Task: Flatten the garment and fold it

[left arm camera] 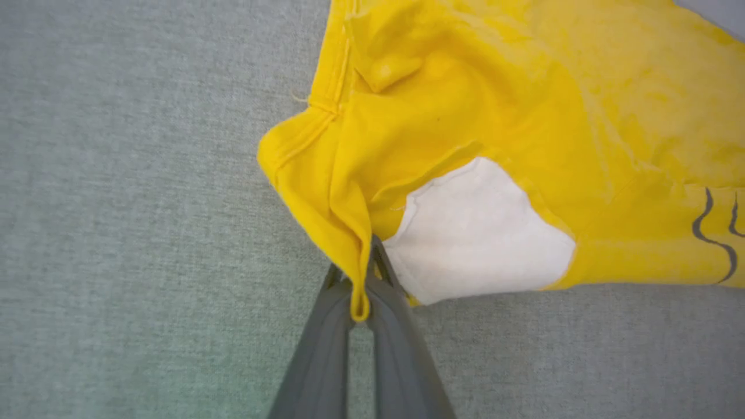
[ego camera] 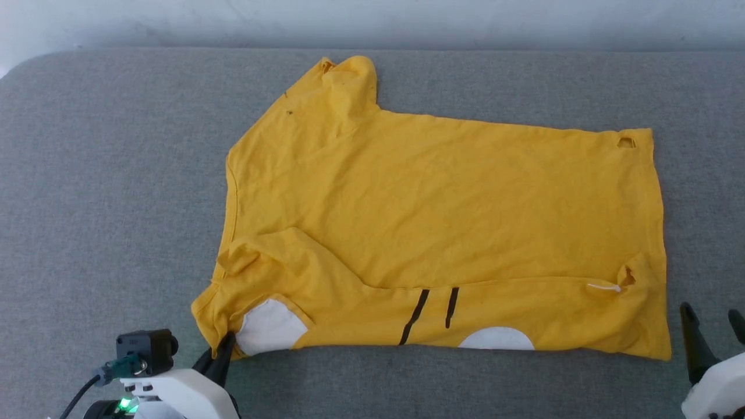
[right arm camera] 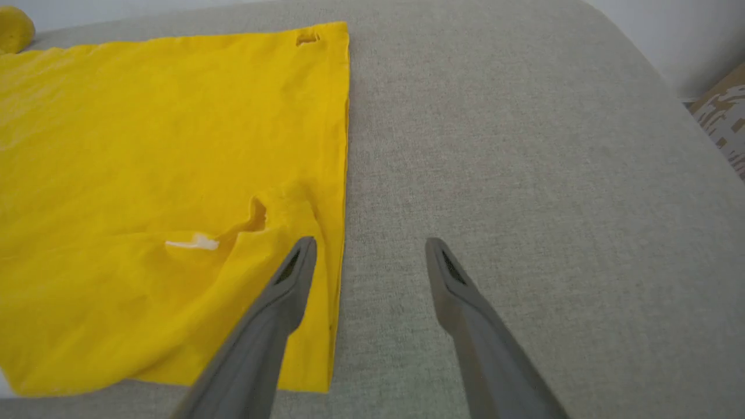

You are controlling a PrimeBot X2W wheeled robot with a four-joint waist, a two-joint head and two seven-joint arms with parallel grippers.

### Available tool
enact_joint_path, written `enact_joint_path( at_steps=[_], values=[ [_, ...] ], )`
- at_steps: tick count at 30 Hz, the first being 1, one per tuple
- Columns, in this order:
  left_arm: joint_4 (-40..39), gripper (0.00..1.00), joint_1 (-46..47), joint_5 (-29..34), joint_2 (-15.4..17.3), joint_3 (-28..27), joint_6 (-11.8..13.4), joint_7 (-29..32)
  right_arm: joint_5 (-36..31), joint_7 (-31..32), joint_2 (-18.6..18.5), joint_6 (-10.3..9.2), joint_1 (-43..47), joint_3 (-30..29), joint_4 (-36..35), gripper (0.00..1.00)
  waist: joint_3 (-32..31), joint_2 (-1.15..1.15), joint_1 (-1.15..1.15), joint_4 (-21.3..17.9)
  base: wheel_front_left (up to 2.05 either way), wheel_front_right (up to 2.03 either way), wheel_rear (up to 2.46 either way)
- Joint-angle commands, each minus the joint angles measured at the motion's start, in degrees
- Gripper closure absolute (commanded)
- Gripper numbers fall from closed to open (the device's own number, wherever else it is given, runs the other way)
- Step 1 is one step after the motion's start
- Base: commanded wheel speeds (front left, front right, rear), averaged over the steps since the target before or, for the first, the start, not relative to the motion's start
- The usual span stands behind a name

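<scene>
The garment point(ego camera: 442, 203), a bright yellow T-shirt, lies spread across the grey surface, its near edge folded up so white patches and black line marks show. At its near-left corner my left gripper point(ego camera: 224, 349) is shut on a pinch of yellow fabric. In the left wrist view the garment point(left arm camera: 495, 145) has its bunched sleeve edge clamped between the dark fingers of my left gripper point(left arm camera: 361, 291). My right gripper point(ego camera: 713, 323) stands open just off the near-right corner. In the right wrist view my right gripper point(right arm camera: 369, 253) is open beside the hem of the garment point(right arm camera: 145, 174), its left finger above the cloth.
The grey padded surface point(ego camera: 116, 203) stretches wide on all sides of the shirt. A pale wall runs along the back. In the right wrist view a patterned object point(right arm camera: 724, 116) shows beyond the surface's far right edge.
</scene>
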State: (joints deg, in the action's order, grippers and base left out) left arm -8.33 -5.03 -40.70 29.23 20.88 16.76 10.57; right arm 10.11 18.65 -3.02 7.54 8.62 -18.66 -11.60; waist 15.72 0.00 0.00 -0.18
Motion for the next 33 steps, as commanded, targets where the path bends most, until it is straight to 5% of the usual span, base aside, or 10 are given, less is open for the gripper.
enact_joint_path(
  at_steps=[1, 15, 17, 33],
  values=[
    [-0.7, 1.0, -0.7, -0.1, 0.3, -0.1, 0.5, -0.1, 0.1, 3.2, 0.1, -0.05, 0.7, -0.5, -0.3, 0.0, 0.2, 0.0, 0.0, 0.2, 0.0, 0.0, 0.0],
    [-1.4, 1.0, 0.4, 0.3, -0.2, 1.4, 0.6, 0.7, 5.3, 11.1, 0.1, -0.05, 1.9, 2.2, 5.6, 0.0, 0.6, 0.0, 0.0, 1.2, 0.0, 0.0, 0.0],
    [-1.5, 1.0, 0.5, 0.3, -0.2, 1.4, 0.7, 0.6, 5.9, 11.0, 0.1, -0.05, 1.4, 2.1, 7.0, 1.0, 0.5, 0.0, 0.0, 1.3, 0.0, 0.0, 0.0],
    [-4.8, 1.0, -1.0, -4.4, -1.5, -2.5, 0.3, -1.8, 5.6, 9.6, 0.1, -0.05, -2.3, 1.1, 4.2, 1.0, -1.8, 0.0, 0.0, 0.1, 0.0, 0.0, 0.0]
  ],
)
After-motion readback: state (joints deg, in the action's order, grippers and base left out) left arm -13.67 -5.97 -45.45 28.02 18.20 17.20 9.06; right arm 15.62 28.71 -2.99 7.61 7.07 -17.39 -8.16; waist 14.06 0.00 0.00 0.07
